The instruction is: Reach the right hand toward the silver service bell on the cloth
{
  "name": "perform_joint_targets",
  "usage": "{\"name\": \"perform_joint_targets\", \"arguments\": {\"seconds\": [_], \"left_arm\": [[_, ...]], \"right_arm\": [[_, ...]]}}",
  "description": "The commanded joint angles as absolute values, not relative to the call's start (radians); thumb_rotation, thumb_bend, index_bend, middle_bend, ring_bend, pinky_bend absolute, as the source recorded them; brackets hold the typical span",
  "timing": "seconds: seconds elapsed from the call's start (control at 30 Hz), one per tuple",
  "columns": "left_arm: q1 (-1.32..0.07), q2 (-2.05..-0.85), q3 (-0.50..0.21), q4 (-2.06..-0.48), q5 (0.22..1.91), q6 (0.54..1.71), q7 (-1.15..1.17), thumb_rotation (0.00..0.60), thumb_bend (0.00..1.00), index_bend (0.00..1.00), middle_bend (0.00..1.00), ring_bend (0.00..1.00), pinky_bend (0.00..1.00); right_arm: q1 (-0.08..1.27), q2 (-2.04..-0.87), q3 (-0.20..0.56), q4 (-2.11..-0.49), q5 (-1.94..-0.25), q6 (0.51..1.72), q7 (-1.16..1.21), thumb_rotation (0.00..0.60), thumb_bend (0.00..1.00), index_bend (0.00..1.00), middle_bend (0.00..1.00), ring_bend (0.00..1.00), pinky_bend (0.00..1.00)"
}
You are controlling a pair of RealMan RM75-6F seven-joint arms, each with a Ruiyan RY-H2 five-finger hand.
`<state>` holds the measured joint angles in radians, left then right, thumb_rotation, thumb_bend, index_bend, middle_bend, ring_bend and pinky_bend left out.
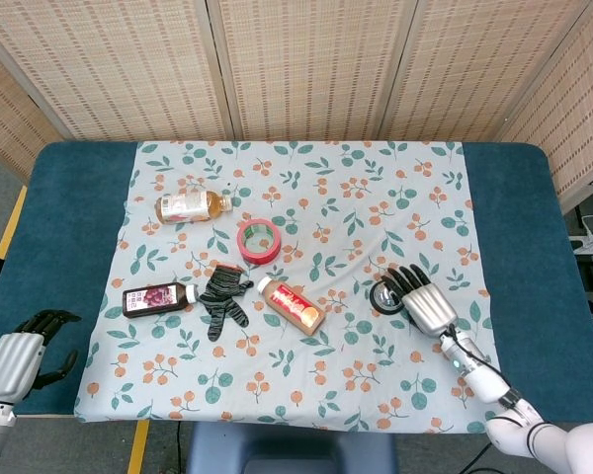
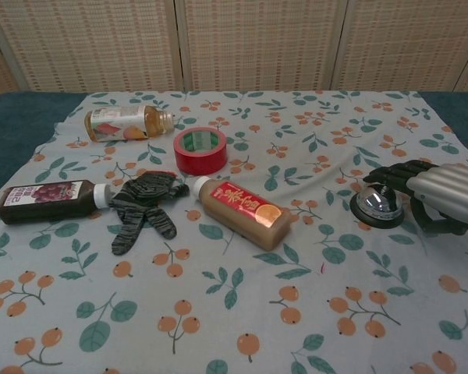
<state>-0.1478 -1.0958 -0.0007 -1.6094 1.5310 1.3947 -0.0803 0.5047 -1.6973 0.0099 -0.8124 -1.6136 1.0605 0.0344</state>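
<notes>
The silver service bell (image 1: 383,294) (image 2: 377,205) sits on the floral cloth (image 1: 376,197) at the right side. My right hand (image 1: 421,300) (image 2: 437,193) is low just right of the bell with its fingers spread, and its fingertips (image 2: 384,174) reach over the bell's far edge. It holds nothing. My left hand (image 1: 20,353) hangs off the table's front left corner with its fingers curled in on nothing.
A brown bottle with a red label (image 1: 292,304), a dark glove (image 1: 223,296), a dark juice bottle (image 1: 158,298), a red tape roll (image 1: 259,241) and a tea bottle (image 1: 191,204) lie left of the bell. Blue table (image 1: 524,227) borders the cloth.
</notes>
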Motion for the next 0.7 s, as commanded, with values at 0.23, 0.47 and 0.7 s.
{"name": "perform_joint_targets", "arguments": {"seconds": [0.23,0.47,0.7], "left_arm": [[-0.149,-1.093,0.000,-1.610,1.528,1.391,-0.087,0.600,0.39,0.29,0.27,0.21,0.35],[-0.149,-1.090,0.001,-1.615,1.529,1.390,-0.090,0.600,0.39,0.29,0.27,0.21,0.35],[-0.149,-1.090,0.001,-1.614,1.529,1.391,-0.090,0.600,0.39,0.29,0.27,0.21,0.35]], "right_arm": [[0.528,-1.763,-0.005,-0.690,-1.612,1.049,0.093,0.600,1.00,0.00,0.01,0.00,0.04],[0.525,-1.743,-0.012,-0.730,-1.633,1.128,0.107,0.600,1.00,0.00,0.01,0.00,0.04],[0.510,-1.702,-0.011,-0.811,-1.642,1.199,0.057,0.600,1.00,0.00,0.01,0.00,0.04]]}}
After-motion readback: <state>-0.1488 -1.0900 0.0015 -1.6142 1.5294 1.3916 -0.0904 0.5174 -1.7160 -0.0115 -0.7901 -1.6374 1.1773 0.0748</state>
